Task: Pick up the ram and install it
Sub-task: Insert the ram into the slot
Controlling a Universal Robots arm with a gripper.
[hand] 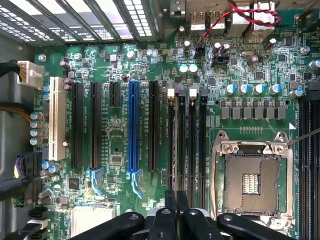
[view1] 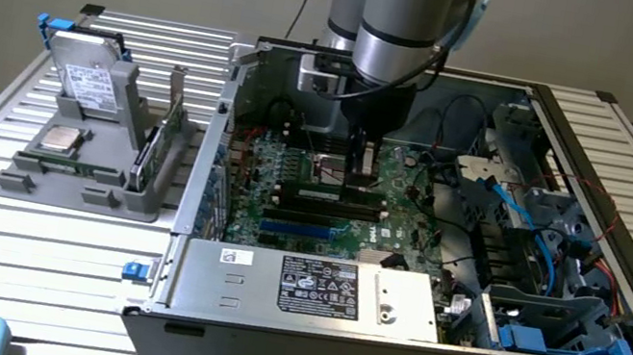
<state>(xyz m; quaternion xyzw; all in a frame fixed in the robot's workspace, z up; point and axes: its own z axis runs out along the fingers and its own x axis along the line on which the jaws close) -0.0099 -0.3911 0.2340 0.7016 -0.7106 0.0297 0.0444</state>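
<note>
Your gripper (view1: 357, 185) hangs over the black memory slots (hand: 192, 140), fingers (hand: 170, 210) drawn together; whether they pinch anything, you cannot tell; a green stick, likely the ram (view1: 175, 138), stands in the grey holder (view1: 81, 185) at nine o'clock in the exterior view; this reads as the install step, calling for square alignment over one slot.

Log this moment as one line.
gripper: shut | position: low over memory slots inside computer case | ram in grip: cannot tell

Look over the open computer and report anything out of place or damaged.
Nothing looks damaged, spilled or askew. One thing to note: the processor socket on the motherboard is bare, with no chip in it. The gripper is shut over the memory slots.
</note>
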